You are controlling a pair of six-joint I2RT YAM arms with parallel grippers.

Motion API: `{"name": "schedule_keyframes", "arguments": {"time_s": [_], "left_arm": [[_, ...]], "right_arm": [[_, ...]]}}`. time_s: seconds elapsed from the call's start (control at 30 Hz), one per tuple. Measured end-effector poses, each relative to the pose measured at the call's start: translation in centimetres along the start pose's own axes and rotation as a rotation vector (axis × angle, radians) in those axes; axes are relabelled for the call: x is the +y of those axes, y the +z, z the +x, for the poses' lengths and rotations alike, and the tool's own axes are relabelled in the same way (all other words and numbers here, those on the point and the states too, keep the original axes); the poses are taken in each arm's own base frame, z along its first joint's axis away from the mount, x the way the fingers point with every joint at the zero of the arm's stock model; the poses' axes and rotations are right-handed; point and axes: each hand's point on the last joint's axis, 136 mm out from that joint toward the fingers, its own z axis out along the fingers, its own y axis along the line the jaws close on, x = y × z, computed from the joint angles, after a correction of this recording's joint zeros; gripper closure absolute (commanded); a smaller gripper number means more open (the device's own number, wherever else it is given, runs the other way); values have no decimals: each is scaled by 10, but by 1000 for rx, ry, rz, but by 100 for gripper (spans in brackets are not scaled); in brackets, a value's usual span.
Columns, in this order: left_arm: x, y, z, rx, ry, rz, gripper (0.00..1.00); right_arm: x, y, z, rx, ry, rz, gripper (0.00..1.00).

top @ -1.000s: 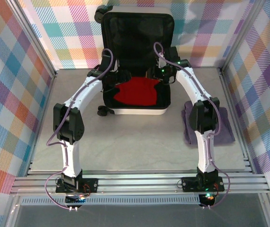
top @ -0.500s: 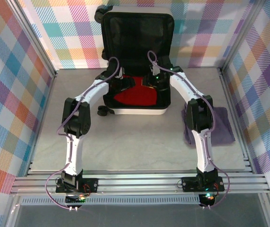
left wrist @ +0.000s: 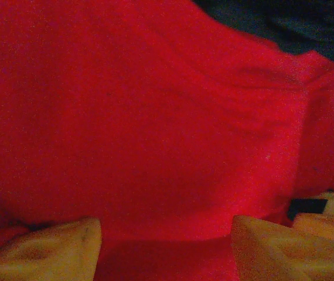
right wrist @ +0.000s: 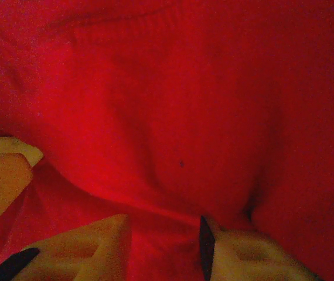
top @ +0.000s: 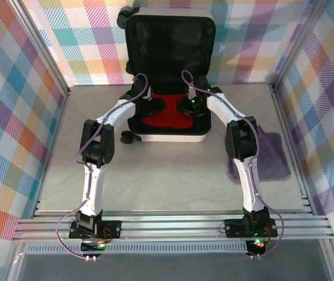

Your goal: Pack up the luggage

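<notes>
**A:** Why is the left arm reaching so far into the case?

**B:** To settle the red garment (top: 167,120) down flat, I'd say. The left fingers (left wrist: 44,249) are spread wide over it. Cloth lies in the gap but nothing looks clamped, which reads as pressing or letting go, not carrying.

**A:** And where's the luggage?

**B:** The luggage (top: 167,139) lies open at the back of the worktop (top: 173,175), in front of both arms. Its base is flat and its lid (top: 170,47) stands upright against the rear wall. That leaves the black-lined base open from above, so both arms can come in over the near rim. The garment sits inside the base.

**A:** What about the right side?

**B:** The right fingers (right wrist: 91,249) are low on the same garment and set closer together than the left pair. A ridge of red cloth rises between them. I cannot tell whether they are pinching it or only straddling it.

**A:** Why use two arms on one piece?

**B:** Probably because soft cloth bunches. Working it from both sides should keep it spread evenly in the base.

**A:** Is anything waiting?

**B:** A purple cloth (top: 272,158) lies on the worktop right of the case, partly under the right arm. It's near to hand and likely the next piece, so I'd judge the packing unfinished.
</notes>
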Motion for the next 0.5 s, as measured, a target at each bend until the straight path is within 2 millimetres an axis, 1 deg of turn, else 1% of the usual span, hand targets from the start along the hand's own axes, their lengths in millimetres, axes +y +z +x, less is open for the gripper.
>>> {"name": "schedule_keyframes", "arguments": {"time_s": [0.13, 0.5], "left_arm": [[3, 4, 0, 2, -8, -3, 40], [2, 5, -2, -1, -12, 12, 38]], "right_arm": [[-2, 4, -2, 0, 15, -1, 63], [-1, 5, -4, 9, 24, -26, 61]]}}
